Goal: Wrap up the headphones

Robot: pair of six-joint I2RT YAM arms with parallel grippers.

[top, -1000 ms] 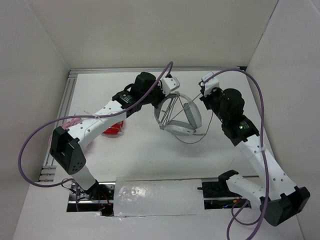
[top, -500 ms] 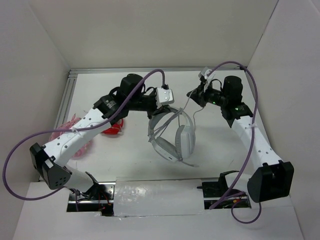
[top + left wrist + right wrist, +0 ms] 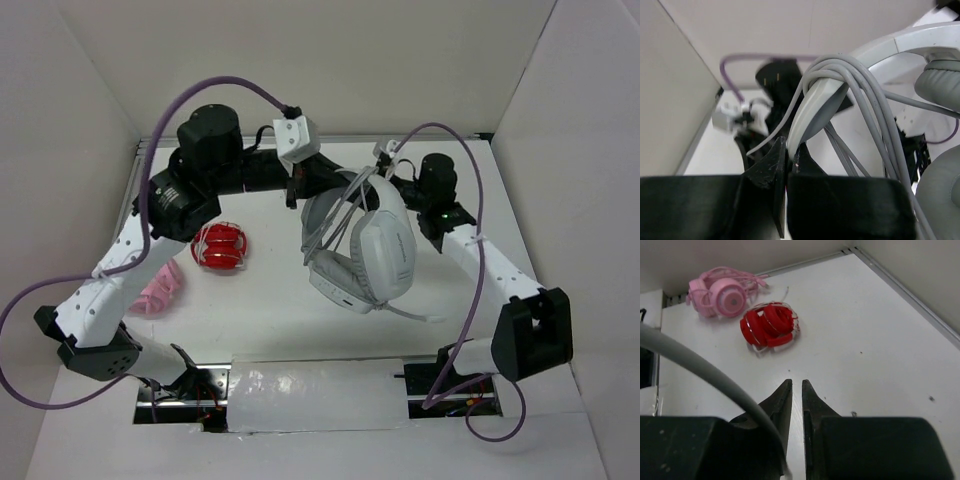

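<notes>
This is a robotics lab test cell. A bare white bench [image 3: 270, 320] lies beneath the jaws, boxed in by plain white panel walls [image 3: 300, 70] beyond and to either side of them and edged with an aluminium rail [image 3: 138, 160]. Behind the jaws, the left arm [image 3: 118, 268] and right arm [image 3: 495, 275] trail loose purple cables [image 3: 215, 88], with exposed wiring [image 3: 190, 385] by the bases.

Top: overhead from behind, whole surface [image 3: 270, 310]. Left wrist: tight on headphones [image 3: 807, 112]. Right wrist: low across surface; shares red object [image 3: 769, 325] with top.
</notes>
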